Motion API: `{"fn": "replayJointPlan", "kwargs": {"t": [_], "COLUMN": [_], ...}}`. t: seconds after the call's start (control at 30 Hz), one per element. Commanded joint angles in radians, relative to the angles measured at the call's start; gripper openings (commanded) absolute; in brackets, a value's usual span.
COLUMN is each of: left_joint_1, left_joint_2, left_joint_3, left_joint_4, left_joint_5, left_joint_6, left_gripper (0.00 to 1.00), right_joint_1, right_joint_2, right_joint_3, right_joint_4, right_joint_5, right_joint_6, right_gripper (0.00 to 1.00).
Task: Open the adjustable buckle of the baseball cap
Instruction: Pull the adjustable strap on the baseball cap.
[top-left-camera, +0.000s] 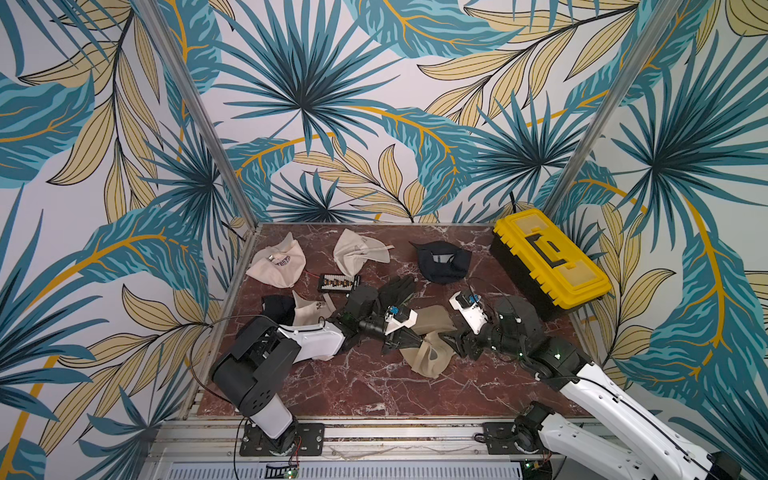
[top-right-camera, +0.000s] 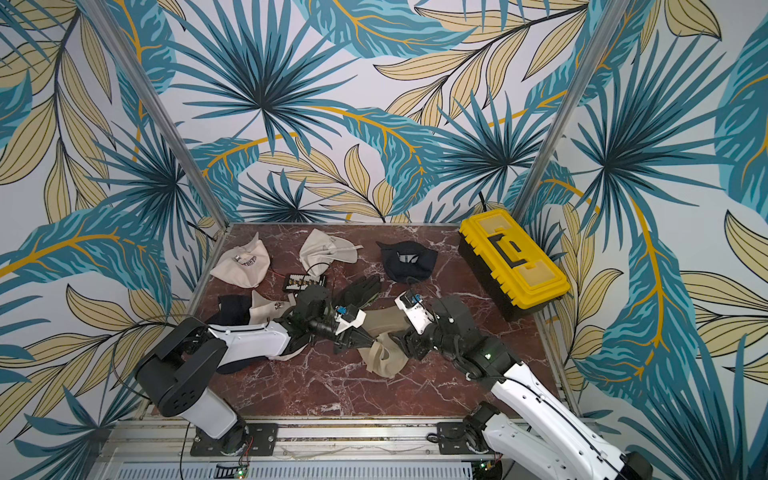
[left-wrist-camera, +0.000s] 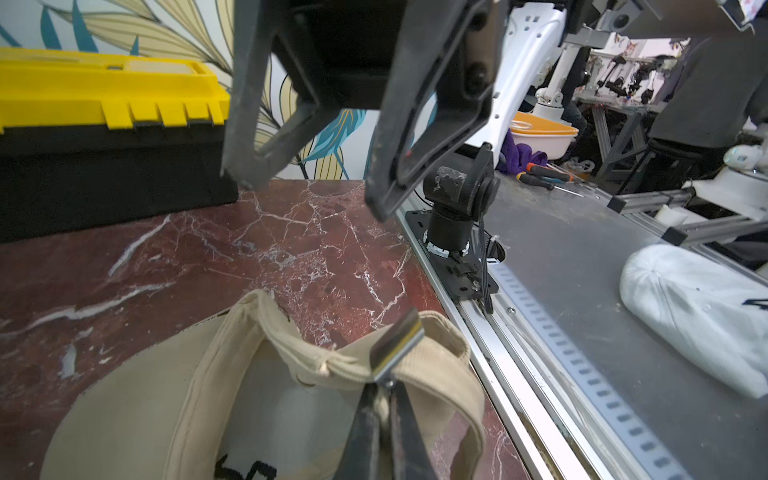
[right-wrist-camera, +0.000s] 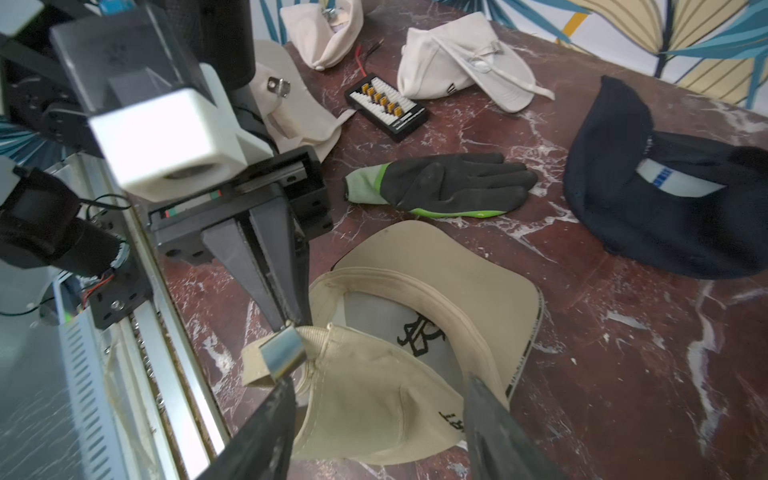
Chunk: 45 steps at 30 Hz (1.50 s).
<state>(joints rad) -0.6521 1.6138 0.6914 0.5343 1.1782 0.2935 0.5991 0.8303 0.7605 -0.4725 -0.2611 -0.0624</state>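
On table (top-left-camera: 374, 395), upturned tan cap (right-wrist-camera: 374, 399); left gripper (right-wrist-camera: 293, 322) pinching buckle (right-wrist-camera: 282, 353); right gripper (right-wrist-camera: 378, 380) wide.

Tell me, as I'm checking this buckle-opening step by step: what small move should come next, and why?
Probably close the right gripper on the loose strap end beside the buckle. The left gripper is shut on the strap of the tan cap at that metal buckle, while the right stands open over the cap, holding nothing; a second grip seems needed to work it open.
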Motion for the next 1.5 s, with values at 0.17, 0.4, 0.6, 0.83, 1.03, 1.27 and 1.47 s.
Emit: {"fn": "replayJointPlan", "kwargs": {"t": [0.17,0.4,0.6,0.83,1.03,1.27,1.47], "left_joint_1": [0.014,0.014,0.015,0.014,0.014,0.012,0.011], "left_joint_2": [-0.068,-0.104,-0.138,-0.141,-0.165,-0.182,-0.180], "left_joint_3": [-0.035,-0.060,-0.081,-0.105,-0.120,-0.118,-0.111], "left_joint_4": [0.017,0.018,0.017,0.017,0.017,0.017,0.018], "left_joint_5": [0.090,0.113,0.130,0.159,0.155,0.158,0.164], "left_joint_6": [0.185,0.181,0.182,0.177,0.179,0.176,0.175], "left_gripper": [0.00,0.00,0.00,0.00,0.00,0.00,0.00], "right_joint_1": [-0.002,-0.002,-0.001,-0.002,0.000,0.016,0.017], "right_joint_2": [0.089,0.193,0.195,0.223,0.303,0.396,0.420], "right_joint_3": [0.047,0.096,0.104,0.125,0.194,0.245,0.242], "right_joint_4": [-0.014,-0.144,-0.207,-0.157,-0.254,-0.327,-0.282], "right_joint_5": [-0.199,-0.343,-0.418,-0.346,-0.428,-0.486,-0.478], "right_joint_6": [-0.178,-0.405,-0.570,-0.601,-0.691,-0.769,-0.741], "right_gripper": [0.62,0.62,0.62,0.63,0.63,0.51,0.16]}}
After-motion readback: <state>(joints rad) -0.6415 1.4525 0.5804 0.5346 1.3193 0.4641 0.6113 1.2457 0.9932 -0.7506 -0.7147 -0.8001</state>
